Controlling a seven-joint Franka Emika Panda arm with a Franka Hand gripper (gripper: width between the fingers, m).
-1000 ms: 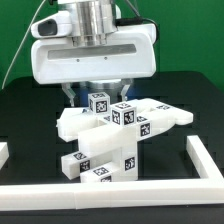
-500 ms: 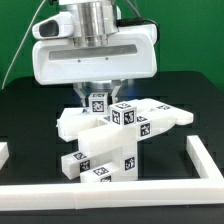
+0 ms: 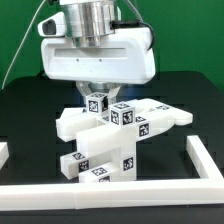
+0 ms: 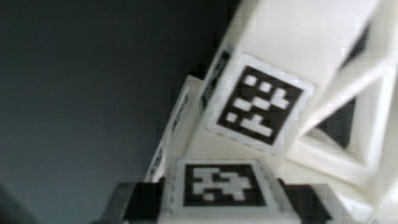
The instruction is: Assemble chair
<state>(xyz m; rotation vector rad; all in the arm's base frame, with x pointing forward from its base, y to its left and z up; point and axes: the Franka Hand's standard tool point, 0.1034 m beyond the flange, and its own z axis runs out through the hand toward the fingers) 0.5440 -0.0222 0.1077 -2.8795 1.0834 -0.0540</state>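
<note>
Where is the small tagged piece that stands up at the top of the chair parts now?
In the exterior view the small tagged piece stands upright near the middle, on top of the chair assembly, directly below the pincer, whose fingers flank it.

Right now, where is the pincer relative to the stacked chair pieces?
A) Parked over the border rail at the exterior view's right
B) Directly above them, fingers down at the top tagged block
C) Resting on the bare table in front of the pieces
B: in the exterior view the pincer hangs straight over the chair pieces, fingers reaching down at the top tagged block.
</note>
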